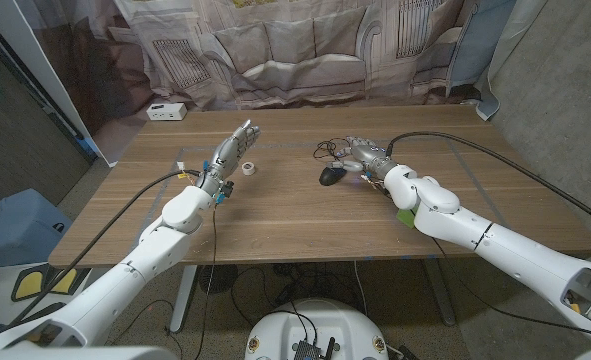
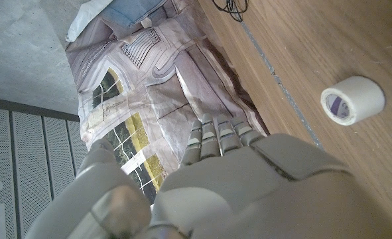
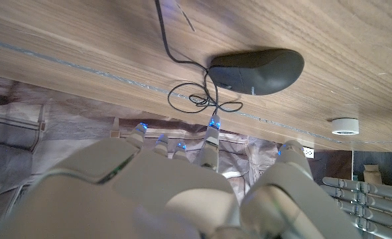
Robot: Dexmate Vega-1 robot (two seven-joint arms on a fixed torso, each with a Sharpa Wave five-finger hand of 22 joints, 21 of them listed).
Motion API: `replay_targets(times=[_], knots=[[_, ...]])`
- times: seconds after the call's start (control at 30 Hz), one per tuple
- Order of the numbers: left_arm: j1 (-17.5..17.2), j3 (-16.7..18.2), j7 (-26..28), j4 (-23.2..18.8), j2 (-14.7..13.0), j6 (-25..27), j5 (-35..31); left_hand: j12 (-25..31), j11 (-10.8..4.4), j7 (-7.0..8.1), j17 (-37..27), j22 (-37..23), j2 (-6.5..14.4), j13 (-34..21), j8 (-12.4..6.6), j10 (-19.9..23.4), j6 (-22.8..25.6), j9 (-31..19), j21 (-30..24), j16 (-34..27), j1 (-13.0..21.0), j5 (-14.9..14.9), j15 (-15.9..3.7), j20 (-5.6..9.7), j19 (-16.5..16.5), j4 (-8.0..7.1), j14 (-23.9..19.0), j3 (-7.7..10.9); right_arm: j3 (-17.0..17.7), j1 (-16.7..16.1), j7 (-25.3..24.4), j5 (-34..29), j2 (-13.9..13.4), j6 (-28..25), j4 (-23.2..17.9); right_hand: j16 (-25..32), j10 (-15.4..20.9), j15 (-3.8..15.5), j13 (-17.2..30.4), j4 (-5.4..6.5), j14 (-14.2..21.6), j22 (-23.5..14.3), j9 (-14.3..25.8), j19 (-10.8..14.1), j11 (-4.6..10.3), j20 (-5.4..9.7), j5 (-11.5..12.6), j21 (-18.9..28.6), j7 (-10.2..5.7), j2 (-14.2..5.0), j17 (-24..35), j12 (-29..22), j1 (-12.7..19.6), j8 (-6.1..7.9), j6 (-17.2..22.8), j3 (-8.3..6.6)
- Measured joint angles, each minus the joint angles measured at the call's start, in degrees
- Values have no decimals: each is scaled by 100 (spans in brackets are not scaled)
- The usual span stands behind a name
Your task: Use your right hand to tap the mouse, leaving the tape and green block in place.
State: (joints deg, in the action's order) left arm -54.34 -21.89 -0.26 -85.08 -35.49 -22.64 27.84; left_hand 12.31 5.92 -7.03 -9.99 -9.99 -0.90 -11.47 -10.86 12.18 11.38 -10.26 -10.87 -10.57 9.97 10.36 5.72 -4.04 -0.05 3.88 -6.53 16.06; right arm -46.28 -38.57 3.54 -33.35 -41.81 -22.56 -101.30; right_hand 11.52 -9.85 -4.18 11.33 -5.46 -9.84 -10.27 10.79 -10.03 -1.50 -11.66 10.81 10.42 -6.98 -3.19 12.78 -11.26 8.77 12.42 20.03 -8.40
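Black and corded, the mouse [image 1: 331,175] lies on the wooden surface [image 1: 305,225] just beside the right hand [image 1: 363,155], whose fingers [image 3: 211,141] are loosely spread, holding nothing. White tape [image 1: 249,167] sits near the left hand [image 1: 231,153], its fingers [image 2: 212,136] extended and empty.

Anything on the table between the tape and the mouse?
No. Head view shows bare wood between the tape roll and the black mouse; its coiled cable lies behind the mouse.

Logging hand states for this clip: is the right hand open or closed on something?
Open. The right hand hangs beside the mouse with fingers spread and nothing in them; the right wrist view shows the mouse lying apart on the table.
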Motion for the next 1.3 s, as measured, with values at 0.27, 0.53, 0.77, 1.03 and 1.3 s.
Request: replay_targets(times=[0.27,0.53,0.77,1.03,1.3], knots=[[-53,25,59,-38,23,15,12,0,-24,39,0,0,38,0,0,24,40,0,0,0,38,0,-21,1,0,0,-21,0,-44,64,84,51,42,42,79,0,-8,0,0,-13,0,0,0,0,70,0,0,0,-50,-76,-18,0,30,36,127,-56],[-85,35,105,-74,27,63,32,23,-41,39,0,0,38,0,0,41,39,0,0,0,38,0,-52,1,1,25,-52,26,-122,131,136,28,91,39,148,0,-8,0,0,-26,0,0,0,0,69,0,0,0,-51,-106,-27,0,61,36,125,-69],[-100,41,122,-105,22,114,52,23,-41,39,0,0,76,0,0,41,39,0,0,0,76,0,-52,1,1,25,-52,26,-176,170,155,-12,146,17,210,0,-8,-1,-1,-41,0,1,0,0,69,0,0,41,-72,-106,-27,0,61,36,104,-84],[-101,41,117,-95,38,144,90,23,-41,39,0,0,76,0,0,42,39,0,0,0,76,0,-52,-9,12,48,-52,48,-212,193,154,-21,190,-5,268,0,-8,-1,-1,-51,0,1,0,0,69,0,0,44,-72,-106,-27,0,62,36,104,-94],[-58,20,69,-23,70,146,109,23,-41,59,0,0,76,0,0,41,60,1,0,0,76,0,-52,36,58,48,-53,48,-260,234,153,-24,230,-45,344,45,-8,-1,-1,-58,0,1,-1,0,68,0,0,44,-71,-128,-26,0,84,36,104,-100]])
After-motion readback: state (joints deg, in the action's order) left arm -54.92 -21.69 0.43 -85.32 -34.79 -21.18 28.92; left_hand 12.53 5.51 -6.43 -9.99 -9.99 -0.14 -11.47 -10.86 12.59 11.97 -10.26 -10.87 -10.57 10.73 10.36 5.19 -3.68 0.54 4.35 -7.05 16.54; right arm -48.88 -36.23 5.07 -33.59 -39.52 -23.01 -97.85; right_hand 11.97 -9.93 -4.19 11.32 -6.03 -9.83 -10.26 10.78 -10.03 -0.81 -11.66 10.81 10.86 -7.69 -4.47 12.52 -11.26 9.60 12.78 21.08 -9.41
